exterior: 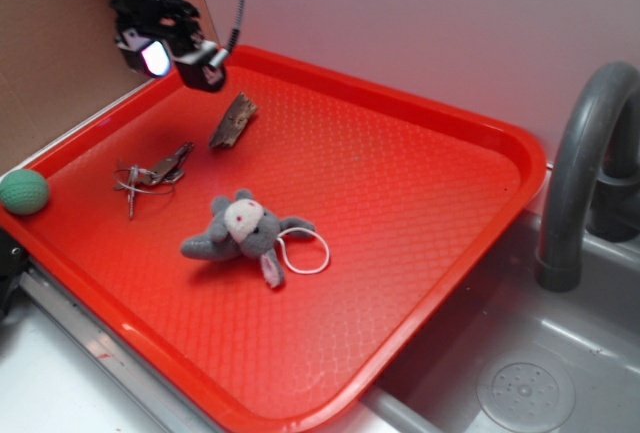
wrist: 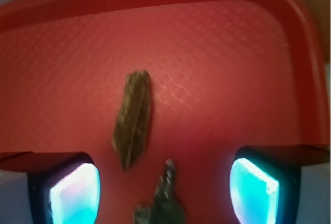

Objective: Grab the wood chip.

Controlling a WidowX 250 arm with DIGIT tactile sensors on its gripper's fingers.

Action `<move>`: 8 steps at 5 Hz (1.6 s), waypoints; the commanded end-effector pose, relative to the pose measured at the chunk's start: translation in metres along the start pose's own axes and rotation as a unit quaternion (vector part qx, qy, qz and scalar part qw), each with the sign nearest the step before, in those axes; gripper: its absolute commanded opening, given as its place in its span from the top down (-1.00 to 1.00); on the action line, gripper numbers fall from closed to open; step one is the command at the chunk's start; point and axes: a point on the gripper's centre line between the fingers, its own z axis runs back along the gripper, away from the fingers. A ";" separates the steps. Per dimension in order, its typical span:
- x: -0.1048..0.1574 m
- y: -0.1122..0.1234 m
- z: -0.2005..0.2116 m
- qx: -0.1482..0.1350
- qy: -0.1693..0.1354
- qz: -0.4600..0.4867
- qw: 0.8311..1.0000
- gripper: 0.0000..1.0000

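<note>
Workspace: red plastic tray (exterior: 420, 153) with a diamond-textured floor, set on a grey counter beside a sink (exterior: 540, 373) with a grey faucet (exterior: 580, 163); pale wall behind, brown cardboard panel (exterior: 50, 43) at the left. Gripper (exterior: 182, 63) is above the tray's far left corner, clear of the floor, jaws spread wide with nothing between them. In the wrist view the two fingers (wrist: 75, 193) sit at the lower left and lower right of frame, their pads glowing cyan, with part of the keys on the tray floor showing between them. Wood chip (exterior: 232, 120) lies flat on the tray floor just in front of and below the gripper, not touched by it. Wrist view shows the chip (wrist: 133, 118) as an elongated rough brown sliver, long axis roughly up-down in frame, nearer the left finger than the right, ahead of the fingertips. Bunch of metal keys (exterior: 152, 173) lies near the chip on its left side, apart from it; part of the keys (wrist: 163, 200) shows at the bottom centre of the wrist view. Grey plush toy (exterior: 245, 233) with a white cord loop rests near tray centre. Green knitted ball (exterior: 22, 191) sits at the tray's left rim.
</note>
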 end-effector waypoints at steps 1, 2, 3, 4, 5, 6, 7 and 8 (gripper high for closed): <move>0.004 -0.028 -0.031 -0.002 0.008 -0.028 1.000 -1.00; -0.004 -0.035 -0.050 0.007 0.035 -0.020 0.999 -1.00; -0.008 -0.037 -0.049 0.032 0.033 -0.021 0.999 1.00; -0.012 -0.040 -0.059 0.033 0.054 -0.020 0.998 1.00; -0.019 -0.031 -0.008 0.086 0.064 -0.037 0.994 1.00; -0.031 -0.031 0.041 0.069 0.035 0.001 0.997 1.00; -0.043 -0.029 0.091 0.052 0.002 0.005 0.999 1.00; -0.071 -0.042 0.142 0.044 -0.015 0.014 0.999 1.00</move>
